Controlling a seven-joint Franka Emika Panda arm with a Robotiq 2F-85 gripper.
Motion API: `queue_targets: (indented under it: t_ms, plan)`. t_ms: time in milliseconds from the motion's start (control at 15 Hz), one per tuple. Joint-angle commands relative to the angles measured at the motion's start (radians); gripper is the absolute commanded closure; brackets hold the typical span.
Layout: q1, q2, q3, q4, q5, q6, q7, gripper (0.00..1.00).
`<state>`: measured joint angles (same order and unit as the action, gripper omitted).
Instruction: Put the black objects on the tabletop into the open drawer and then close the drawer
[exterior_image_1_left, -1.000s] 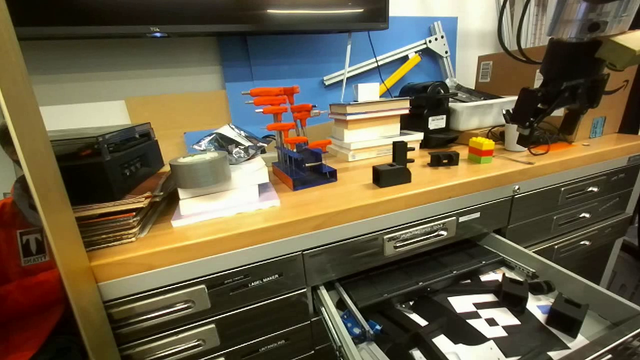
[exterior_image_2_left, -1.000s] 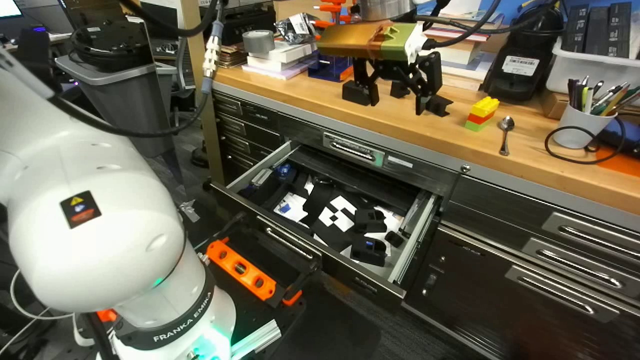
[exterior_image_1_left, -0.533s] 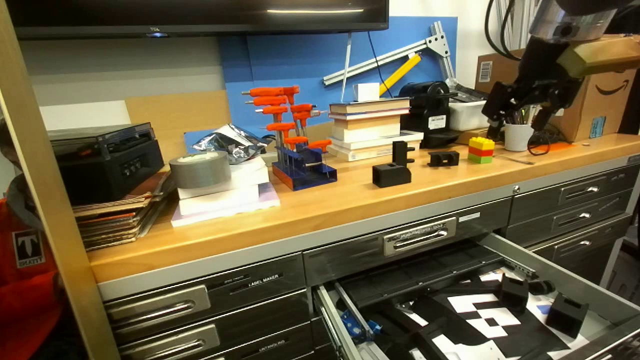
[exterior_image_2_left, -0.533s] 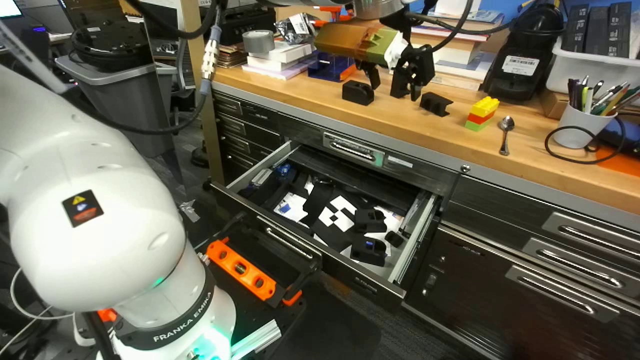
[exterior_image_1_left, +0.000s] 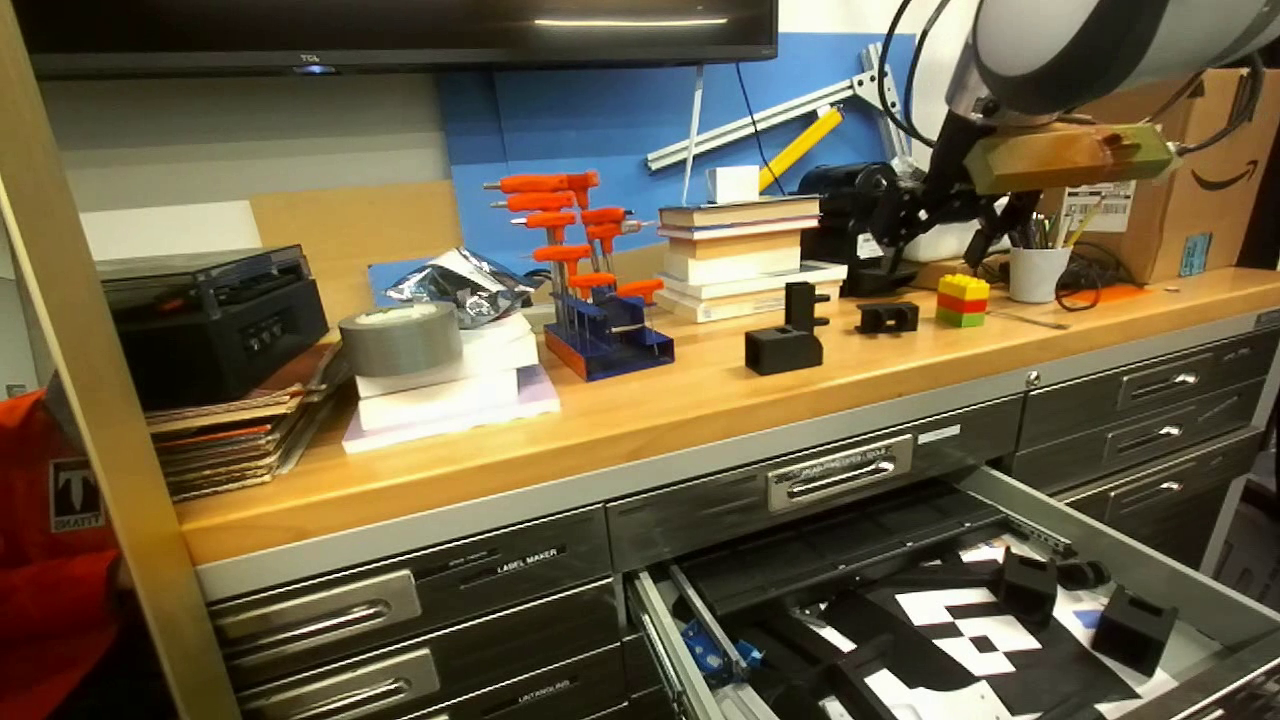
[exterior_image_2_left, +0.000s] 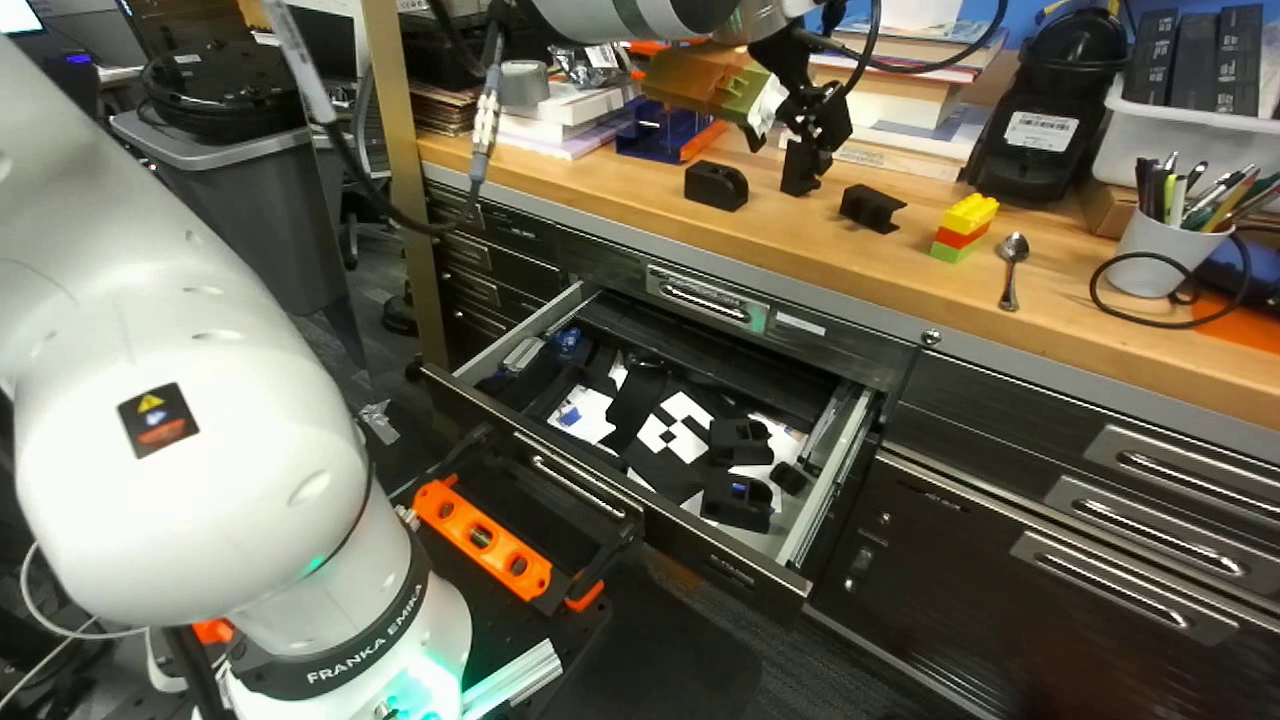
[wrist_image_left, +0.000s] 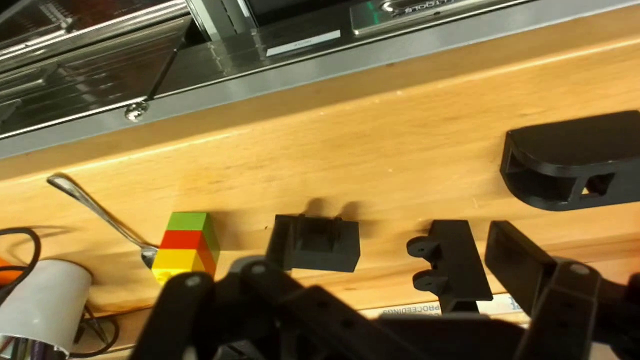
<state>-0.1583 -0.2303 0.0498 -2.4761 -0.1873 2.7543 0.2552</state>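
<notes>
On the wooden tabletop stand three black objects: a rounded block, an upright piece with two lugs and a small bracket. In the wrist view, the bracket is beside the left finger. The upright piece appears between the fingers, near the right one, and the rounded block is at far right. My gripper is open and empty. In an exterior view, the gripper overlaps the upright piece; contact cannot be told. The open drawer holds several black pieces.
Stacked books and a black electronic unit stand at the back. A toy brick stack, a spoon and a pen cup lie further along. Orange-handled hex keys stand on the other side.
My gripper has moved along the bench toward the books and upright piece, and has turned and tilted. The black objects and drawer have not moved.
</notes>
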Motion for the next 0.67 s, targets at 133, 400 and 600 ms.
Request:
queue_targets:
  t_ms: [133, 400, 600]
  plan:
    - [0.007, 0.246, -0.016, 0.243, -0.084, -0.014, 0.073, 0.0]
    - [0.048, 0.376, -0.067, 0.371, -0.059, -0.038, 0.053, 0.0]
    - [0.074, 0.431, -0.11, 0.423, -0.051, -0.043, 0.054, 0.0]
